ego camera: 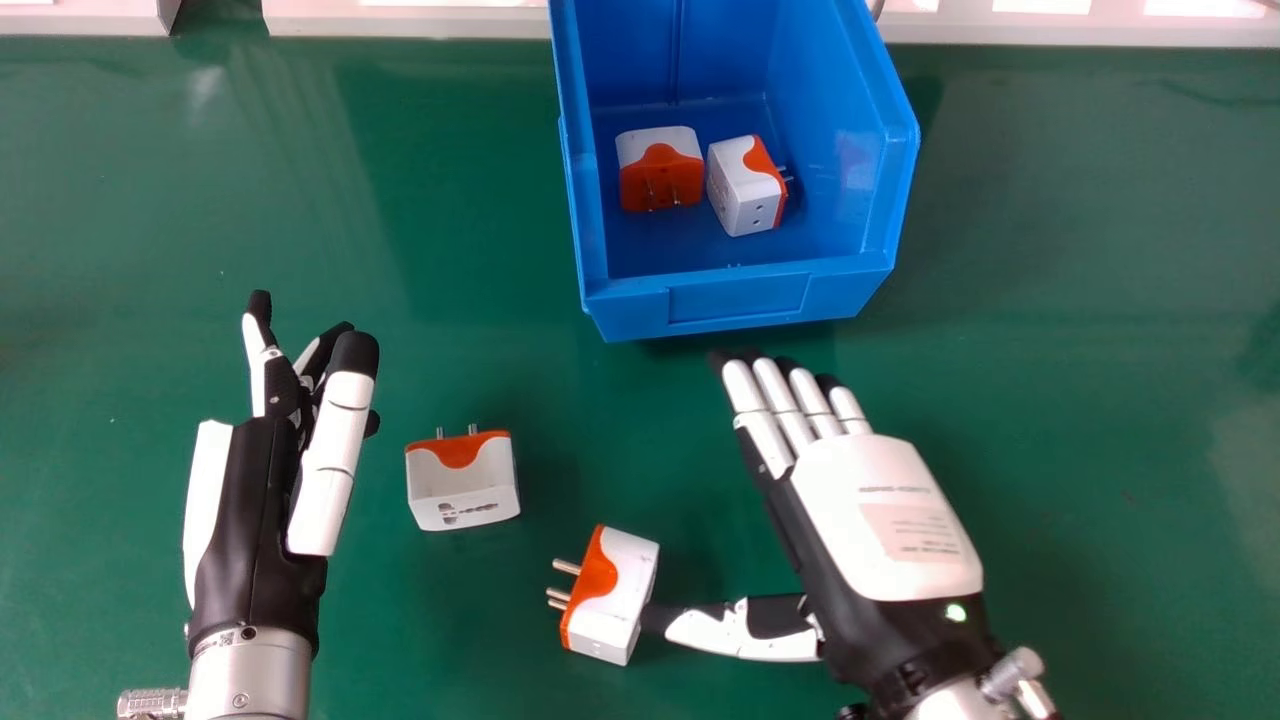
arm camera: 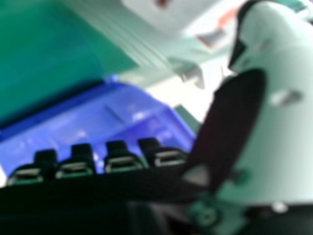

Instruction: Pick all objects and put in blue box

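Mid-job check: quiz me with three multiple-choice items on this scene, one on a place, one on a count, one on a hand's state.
1. In the head view, where is the adapter with pins pointing left?
A) inside the blue box
B) on the table, by the right hand's thumb
C) beyond the blue box

2. How many are inside the blue box?
A) none
B) four
C) two

3. How is the right hand?
A) fingers straight
B) clenched in a fist
C) curled round an adapter

Key:
1 B: it lies on the green surface at the thumb's tip.
2 C: one with an orange face showing, another to its right.
3 A: its fingers extend toward the box.
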`<state>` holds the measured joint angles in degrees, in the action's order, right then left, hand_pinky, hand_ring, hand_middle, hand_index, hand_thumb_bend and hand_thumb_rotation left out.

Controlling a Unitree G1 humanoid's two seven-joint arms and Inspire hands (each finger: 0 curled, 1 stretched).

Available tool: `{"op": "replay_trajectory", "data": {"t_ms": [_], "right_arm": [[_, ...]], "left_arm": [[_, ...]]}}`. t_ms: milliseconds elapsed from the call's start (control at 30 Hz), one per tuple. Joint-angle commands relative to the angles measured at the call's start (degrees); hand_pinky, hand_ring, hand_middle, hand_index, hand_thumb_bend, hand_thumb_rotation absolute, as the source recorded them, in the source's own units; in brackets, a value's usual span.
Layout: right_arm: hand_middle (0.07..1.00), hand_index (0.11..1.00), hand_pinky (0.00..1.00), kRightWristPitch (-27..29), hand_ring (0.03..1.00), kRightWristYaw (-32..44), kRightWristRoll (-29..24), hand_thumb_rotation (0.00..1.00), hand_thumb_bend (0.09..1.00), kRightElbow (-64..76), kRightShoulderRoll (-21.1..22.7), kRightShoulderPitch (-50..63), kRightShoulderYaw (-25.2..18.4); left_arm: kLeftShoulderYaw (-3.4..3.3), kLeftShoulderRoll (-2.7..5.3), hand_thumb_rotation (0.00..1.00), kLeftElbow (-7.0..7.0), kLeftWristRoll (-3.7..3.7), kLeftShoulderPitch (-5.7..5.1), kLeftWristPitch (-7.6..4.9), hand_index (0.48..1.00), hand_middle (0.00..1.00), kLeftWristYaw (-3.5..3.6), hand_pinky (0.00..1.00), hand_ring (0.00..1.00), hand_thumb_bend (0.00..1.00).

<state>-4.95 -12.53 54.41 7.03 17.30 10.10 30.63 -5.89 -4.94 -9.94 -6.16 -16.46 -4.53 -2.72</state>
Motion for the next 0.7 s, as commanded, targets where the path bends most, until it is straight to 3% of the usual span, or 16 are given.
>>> {"op": "replay_trajectory", "data": {"t_ms": [0,333,667], "right_arm": [[1.0,0.992,0.97,-0.2,1.0,0.9,1.7,0.5,0.608,-1.1,-0.7,-0.9,1.4],[1.0,1.0,0.98,-1.4,1.0,5.1,4.2,0.48,0.631,-5.6,-2.0,-3.7,4.3],[1.0,1.0,1.0,-2.4,1.0,6.1,4.4,0.44,0.621,-6.0,-3.6,-3.6,5.0]], "left_arm": [[0.04,0.41,1.0,0.14,0.06,0.37,-1.7,0.936,0.92,-0.54,0.78,0.89,0.74],[0.12,0.39,1.0,0.82,0.1,0.21,-2.6,0.94,0.92,-0.52,0.79,0.89,0.73],[0.38,0.61,1.0,-0.01,0.0,-0.46,-2.76,0.944,0.92,-0.55,0.8,0.9,0.75]]}}
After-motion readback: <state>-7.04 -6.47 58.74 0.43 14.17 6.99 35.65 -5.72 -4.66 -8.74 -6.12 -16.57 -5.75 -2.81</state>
